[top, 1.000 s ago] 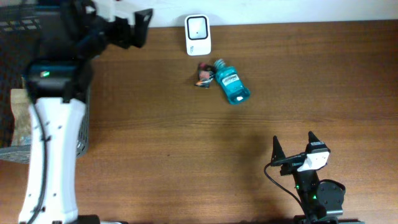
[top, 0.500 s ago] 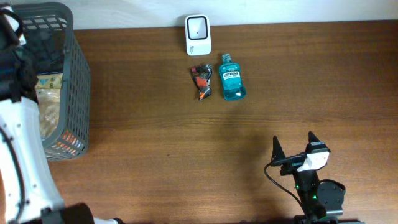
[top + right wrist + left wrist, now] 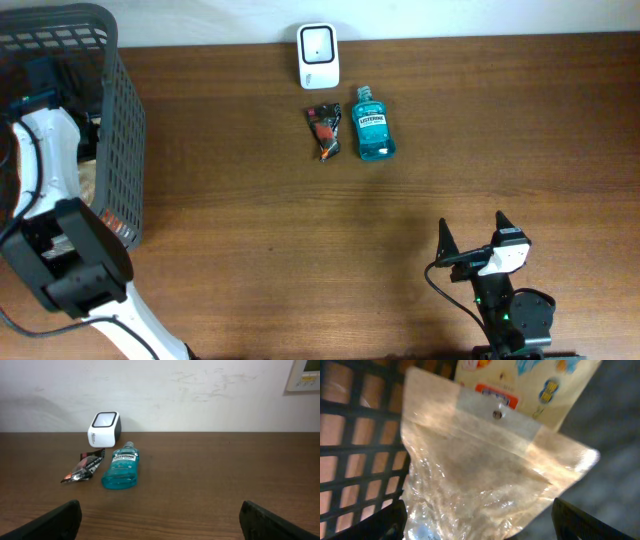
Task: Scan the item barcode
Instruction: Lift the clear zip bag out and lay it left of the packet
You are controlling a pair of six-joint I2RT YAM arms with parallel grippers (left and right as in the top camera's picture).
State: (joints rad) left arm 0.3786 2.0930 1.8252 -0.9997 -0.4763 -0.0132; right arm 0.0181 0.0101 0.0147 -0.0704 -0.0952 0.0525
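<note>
Right now the L claw [image 3: 481, 522] is down inside the grey basket [image 3: 118, 150], which stands at the left end of the table [image 3: 300, 260]. Its fingers [image 3: 395, 519] show only as dark tips at both bottom corners of the wrist view, so they're set wide. A clear bag [image 3: 480, 470] lies btwn them; can't tell if they touch it. The bag is crinkly and see-through, w/ a flat header strip and a punched hole at the top. Behind it sits a cream pouch [image 3: 540, 385] w/ a red label and blue/yellow print. The basket's mesh wall fills the left of that view. From overhead the L arm [image 3: 50, 165] covers much of the basket's inside, so can't tell what else is in there.

Out on the table, well apart from the basket, a white scanner [image 3: 318, 56] sits at the far edge. Just in front of it a blue bottle [image 3: 372, 128] lies flat, cap toward the scanner. A small dark wrapper [image 3: 323, 131] lies just beside the bottle w/ a small gap. R claw [image 3: 472, 238] is at the near edge, fingers spread wide, gripping nothing.
</note>
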